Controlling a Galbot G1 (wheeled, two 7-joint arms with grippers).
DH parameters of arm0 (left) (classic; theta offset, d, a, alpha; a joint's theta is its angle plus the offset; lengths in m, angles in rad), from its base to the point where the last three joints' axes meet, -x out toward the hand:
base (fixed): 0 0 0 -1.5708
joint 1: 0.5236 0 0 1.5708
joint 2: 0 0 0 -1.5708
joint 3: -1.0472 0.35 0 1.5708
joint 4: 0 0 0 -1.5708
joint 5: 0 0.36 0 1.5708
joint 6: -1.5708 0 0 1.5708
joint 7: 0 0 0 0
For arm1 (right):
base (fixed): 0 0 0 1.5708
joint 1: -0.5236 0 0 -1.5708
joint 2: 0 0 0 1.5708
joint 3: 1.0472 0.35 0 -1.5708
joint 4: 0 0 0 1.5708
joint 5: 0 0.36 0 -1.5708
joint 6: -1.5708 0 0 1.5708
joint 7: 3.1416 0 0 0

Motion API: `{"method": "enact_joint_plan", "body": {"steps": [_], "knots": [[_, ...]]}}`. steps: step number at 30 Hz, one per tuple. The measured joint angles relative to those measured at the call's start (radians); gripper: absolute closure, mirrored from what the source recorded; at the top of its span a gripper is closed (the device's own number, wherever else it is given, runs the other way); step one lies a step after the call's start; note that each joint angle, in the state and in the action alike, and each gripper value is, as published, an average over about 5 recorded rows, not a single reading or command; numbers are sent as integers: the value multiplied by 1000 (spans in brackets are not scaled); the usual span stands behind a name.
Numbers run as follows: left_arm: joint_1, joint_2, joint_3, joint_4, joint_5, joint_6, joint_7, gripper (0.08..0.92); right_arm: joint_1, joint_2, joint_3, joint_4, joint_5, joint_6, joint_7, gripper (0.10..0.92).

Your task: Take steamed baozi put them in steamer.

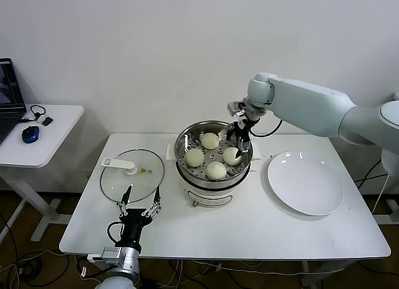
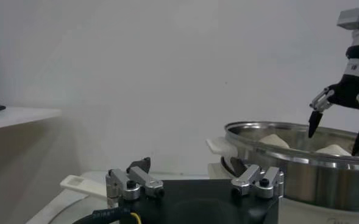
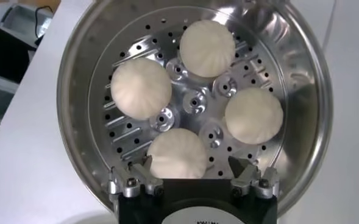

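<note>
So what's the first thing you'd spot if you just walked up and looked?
Probably the shiny steamer in the middle of the white table, with four steamed baozi sitting in a ring on its holed floor. Right above it hangs the right gripper, jaws open over the bun nearest the big white plate. The left gripper waits, open, at the front by the glass lid.

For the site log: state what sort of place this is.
Probably a lab or office test area, not a home kitchen: a plain white folding table carrying a steamer of baozi, a side desk holding a laptop, bare white walls.
</note>
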Motion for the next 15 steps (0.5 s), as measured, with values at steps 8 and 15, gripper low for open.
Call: {"method": "enact_joint_plan", "body": {"steps": [8, 15], "knots": [[0, 0, 0, -7, 1, 2, 0, 177, 34, -28, 0, 12, 32, 0, -1, 203], [2, 8, -2, -10, 1, 3, 0, 177, 79, -87, 8, 34, 58, 11, 1, 203]]}}
